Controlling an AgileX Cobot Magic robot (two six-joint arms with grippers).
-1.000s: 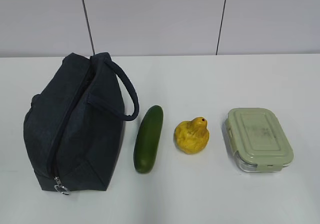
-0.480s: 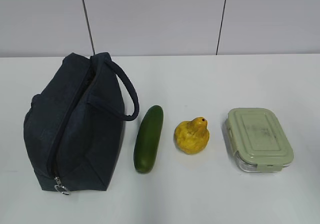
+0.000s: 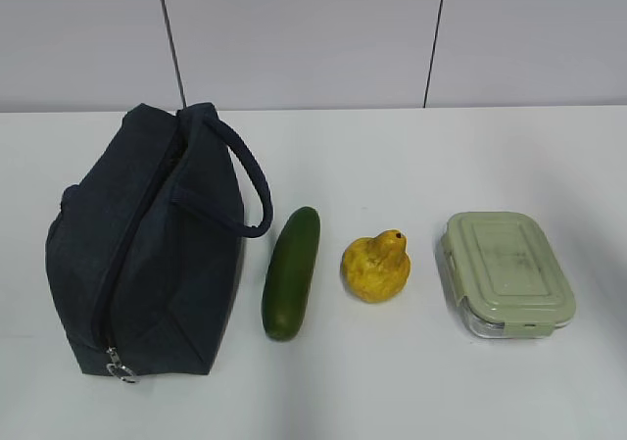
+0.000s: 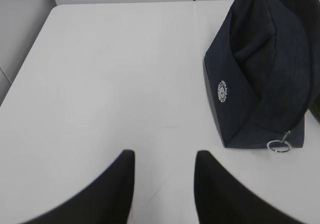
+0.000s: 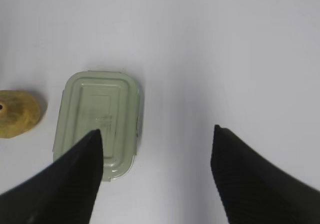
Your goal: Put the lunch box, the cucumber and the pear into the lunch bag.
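Note:
The dark navy lunch bag [image 3: 147, 254] stands at the left of the white table, its zipper ring pull [image 3: 120, 369] at the near end. To its right lie the dark green cucumber [image 3: 291, 272], the yellow pear [image 3: 376, 267] and the lunch box [image 3: 506, 272] with its sage-green lid. Neither arm shows in the exterior view. My left gripper [image 4: 164, 156] hangs open over bare table, left of the lunch bag [image 4: 265, 69]. My right gripper [image 5: 157, 134] is wide open above the table, with the lunch box [image 5: 99, 119] under its left finger and the pear [image 5: 17, 112] further left.
The table [image 3: 392, 381] runs back to a grey panelled wall [image 3: 313, 38]. In the left wrist view the table's left edge [image 4: 27, 49] shows. The bag's padded handle [image 3: 245, 175] loops toward the cucumber.

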